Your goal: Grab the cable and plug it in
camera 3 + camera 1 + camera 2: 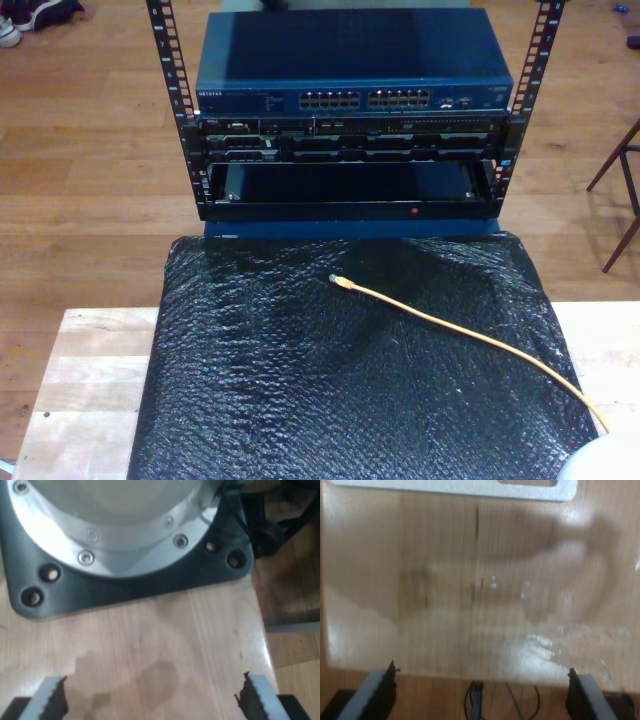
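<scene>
Cable (470,335) lies loose on black mat (300,400), far end cut off near mat's edge. My first gripper (152,695) spread, empty; my second gripper (482,690) likewise, both fingertip-cropped.

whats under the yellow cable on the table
The cable lies on a crinkled black bubble-wrap sheet that covers most of the wooden table. The bare wood shows past the sheet at both sides of the exterior view; whatever lies beneath the sheet is covered.

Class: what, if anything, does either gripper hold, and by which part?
Nothing. My first gripper and my second gripper are open over bare wood; the cable lies free.
</scene>
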